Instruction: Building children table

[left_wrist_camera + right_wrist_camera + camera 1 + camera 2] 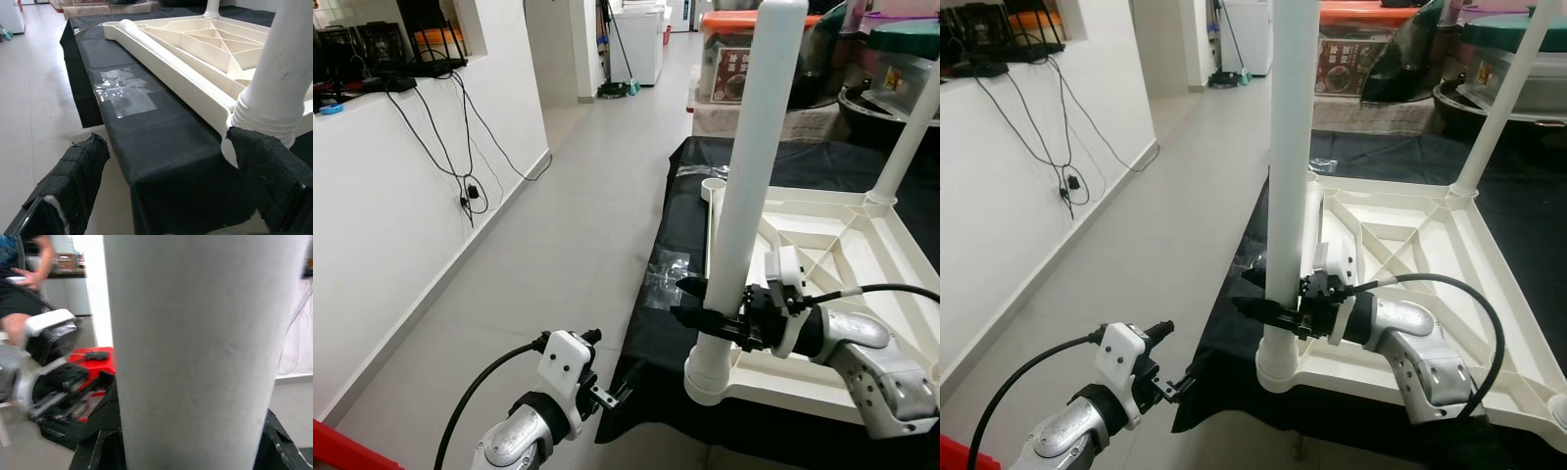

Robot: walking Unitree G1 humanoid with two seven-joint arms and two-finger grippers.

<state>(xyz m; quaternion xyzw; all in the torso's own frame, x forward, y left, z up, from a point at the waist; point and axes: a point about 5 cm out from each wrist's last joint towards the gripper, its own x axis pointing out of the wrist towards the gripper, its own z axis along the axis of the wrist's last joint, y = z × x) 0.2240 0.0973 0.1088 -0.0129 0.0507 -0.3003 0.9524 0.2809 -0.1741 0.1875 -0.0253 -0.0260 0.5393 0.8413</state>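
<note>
Left eye view looks down on a cream plastic table top [822,294] lying upside down on a black cloth [675,294], with tiled floor to the left. At its near left corner a white table leg [749,196] stands upright in its socket [710,377]. My right gripper [705,308] is clamped around that leg low down, one black finger on each side, just above the socket. A second leg [906,137] stands at the far right corner, and a third leg [710,225] lies flat along the left edge of the top.

My left gripper [607,392] hangs low over the floor, near the cloth's corner, fingers spread and holding nothing.

From the left wrist view, ribbed threads [259,120] show at the base of the leg, so I judge it is not fully seated. If I twist or push off-axis, the leg could jam crooked or pop out. That socket also sits right at the near edge, so a hard push could slide the table top towards the floor.
</note>
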